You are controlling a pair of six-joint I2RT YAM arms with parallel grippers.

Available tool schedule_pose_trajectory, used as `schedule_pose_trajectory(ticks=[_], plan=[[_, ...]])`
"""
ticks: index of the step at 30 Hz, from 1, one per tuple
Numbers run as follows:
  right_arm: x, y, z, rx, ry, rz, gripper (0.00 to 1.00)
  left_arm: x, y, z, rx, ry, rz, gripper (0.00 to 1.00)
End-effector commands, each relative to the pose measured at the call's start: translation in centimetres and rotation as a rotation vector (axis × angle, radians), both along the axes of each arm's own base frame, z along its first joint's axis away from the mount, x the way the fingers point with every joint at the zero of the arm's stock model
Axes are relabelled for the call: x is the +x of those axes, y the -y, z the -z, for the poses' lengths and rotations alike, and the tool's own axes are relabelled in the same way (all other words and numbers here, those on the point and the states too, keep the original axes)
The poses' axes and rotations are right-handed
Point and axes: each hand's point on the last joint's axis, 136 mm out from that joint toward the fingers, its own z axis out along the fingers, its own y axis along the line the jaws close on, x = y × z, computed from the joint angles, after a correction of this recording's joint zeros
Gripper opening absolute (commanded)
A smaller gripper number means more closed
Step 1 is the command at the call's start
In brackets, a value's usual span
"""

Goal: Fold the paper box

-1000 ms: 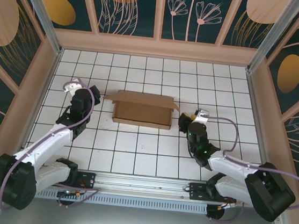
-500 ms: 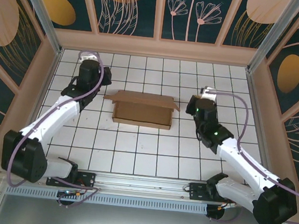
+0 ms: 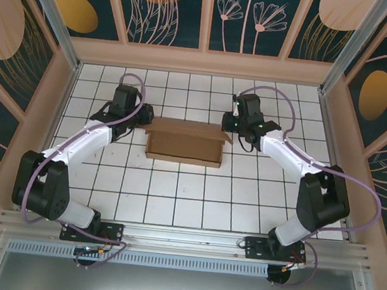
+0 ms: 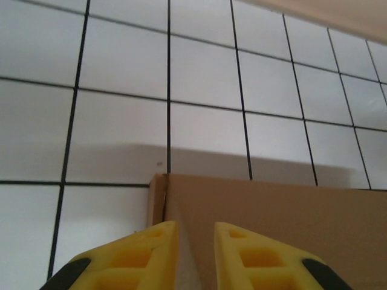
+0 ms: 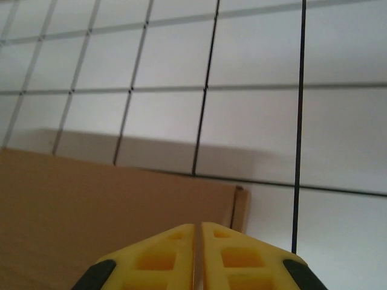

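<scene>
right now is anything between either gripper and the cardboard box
Nothing visible does. The left gripper is right at the far left corner of the box, and the right gripper is at its far right corner.

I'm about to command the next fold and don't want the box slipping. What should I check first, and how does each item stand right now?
1. Left end effector at the paper box far-left corner: ok.
2. Right end effector at the far-right corner: ok.
3. Left end effector gripping cardboard: cannot tell; a narrow gap is visible.
4. Right end effector shut: ok; cardboard pinched: cannot tell.
5. Box square to the table grid: ok.
</scene>
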Motion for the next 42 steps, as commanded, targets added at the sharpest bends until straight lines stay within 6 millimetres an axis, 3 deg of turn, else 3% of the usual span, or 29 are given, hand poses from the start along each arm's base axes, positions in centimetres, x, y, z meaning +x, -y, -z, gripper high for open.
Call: schedule_pose_trajectory(ticks=[1, 7, 11, 13, 19, 21, 24, 26, 33, 38, 42], plan=[[-2.2, -0.2, 3.8, -0.04, -0.101, -0.038, 0.12, -1.7, 0.9, 3.0, -0.075, -0.075, 0.012, 0.22], [-3.9, 0.2, 9.3, -0.178, -0.152, -0.026, 0.13, -4.3, 0.0, 8.1, -0.08, -0.19, -0.041, 0.21], [-4.0, 1.5, 11.9, -0.248, -0.192, 0.012, 0.14, -4.1, -0.1, 8.9, -0.088, -0.207, -0.067, 0.21], [-4.0, 1.5, 11.7, -0.253, -0.193, 0.018, 0.15, -3.9, -0.6, 8.3, -0.065, -0.186, -0.085, 0.22], [-4.2, 1.2, 6.0, -0.115, -0.059, 0.019, 0.24, -2.7, -1.8, 2.5, -0.033, -0.024, -0.115, 0.34], [-4.6, 0.7, 4.6, -0.055, -0.034, 0.001, 0.3, -2.5, -1.8, 1.8, -0.027, -0.002, -0.105, 0.43], [-4.5, 1.1, 3.8, 0.033, -0.032, -0.002, 0.37, -2.4, -1.2, 2.5, -0.046, -0.015, -0.068, 0.53], [-4.5, 1.1, 4.2, 0.054, -0.049, -0.007, 0.44, -2.5, -0.6, 3.6, -0.064, -0.041, -0.05, 0.56], [-4.2, 1.1, 8.4, 0.032, -0.153, -0.001, 0.5, -2.2, -0.7, 7.7, -0.06, -0.128, -0.069, 0.54], [-4.6, 0.8, 11.2, 0.033, -0.223, -0.01, 0.47, -1.9, -0.7, 9.9, -0.042, -0.174, -0.078, 0.5], [-5.5, 0.4, 12.1, 0.068, -0.253, -0.023, 0.41, -2.1, -0.7, 11.9, -0.036, -0.216, -0.079, 0.39]])
